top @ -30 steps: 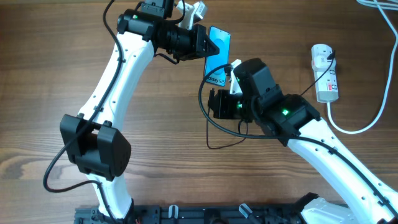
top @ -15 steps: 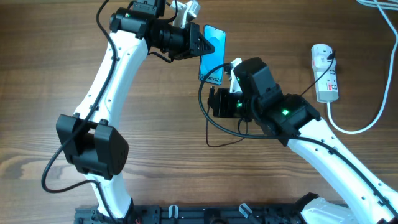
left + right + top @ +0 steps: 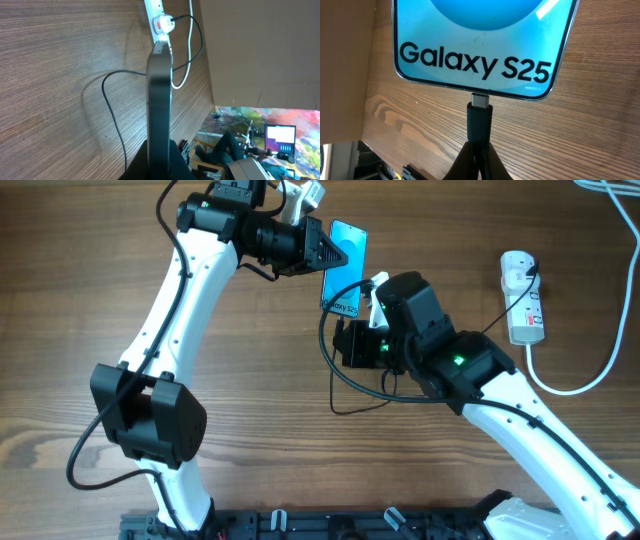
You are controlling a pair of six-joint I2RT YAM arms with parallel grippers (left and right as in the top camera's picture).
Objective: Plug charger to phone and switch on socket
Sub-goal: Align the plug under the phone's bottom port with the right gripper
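My left gripper (image 3: 328, 252) is shut on the phone (image 3: 346, 264), holding it off the table; the cyan screen reads "Galaxy S25". In the left wrist view the phone (image 3: 159, 95) shows edge-on between my fingers (image 3: 177, 162). My right gripper (image 3: 480, 157) is shut on the charger's black connector (image 3: 480, 120), whose metal tip (image 3: 481, 100) meets the port in the phone's (image 3: 480, 50) bottom edge, some metal showing. The thin black charger cable (image 3: 338, 385) loops on the table and runs to the white socket (image 3: 524, 298) at the right, where its plug (image 3: 531, 273) sits.
A thick white cord (image 3: 590, 385) curves from the socket toward the right table edge. The socket (image 3: 159, 17) and cord (image 3: 189, 50) also show beyond the phone in the left wrist view. A black rail (image 3: 330, 525) runs along the near edge.
The left arm has shifted a little to the left and up, and the phone went with it and tilted slightly. The right gripper has kept its hold at the phone's bottom edge.
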